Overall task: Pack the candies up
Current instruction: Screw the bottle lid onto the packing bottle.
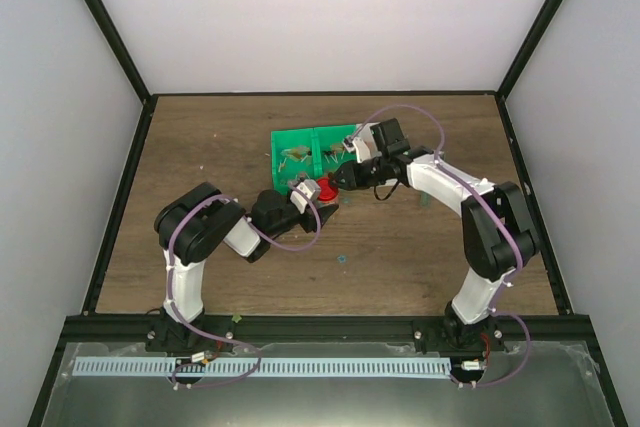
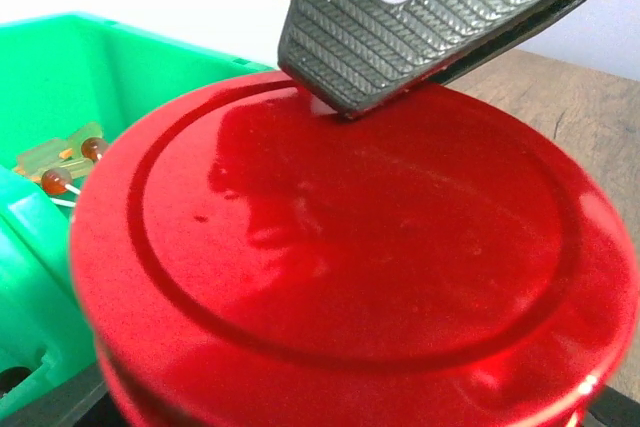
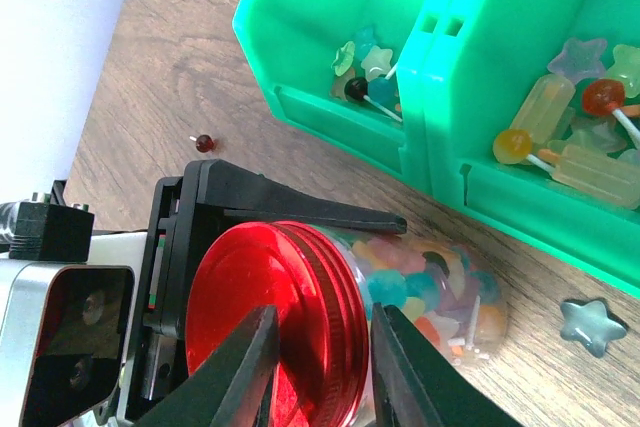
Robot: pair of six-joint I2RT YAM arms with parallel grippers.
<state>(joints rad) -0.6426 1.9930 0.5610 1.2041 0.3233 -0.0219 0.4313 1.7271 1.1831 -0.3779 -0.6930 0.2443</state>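
Observation:
A small clear jar (image 3: 430,282) full of candies stands upright, capped by a round red lid (image 3: 260,317). My left gripper (image 1: 318,195) is shut on the jar; one of its black fingers (image 3: 300,212) runs along the jar's side and the other is hidden. My right gripper (image 3: 325,315) straddles the lid's rim. One of its fingers (image 2: 400,17) rests on the lid's face (image 2: 350,247), while a sliver of gap shows at the other. More candies (image 3: 560,137) lie in the green tray (image 3: 330,117).
The two-compartment green tray (image 1: 300,139) sits just beyond both grippers. A pale star candy (image 3: 590,325) and a small red lollipop (image 3: 204,143) lie loose on the wooden table. Black frame rails border the table on all sides.

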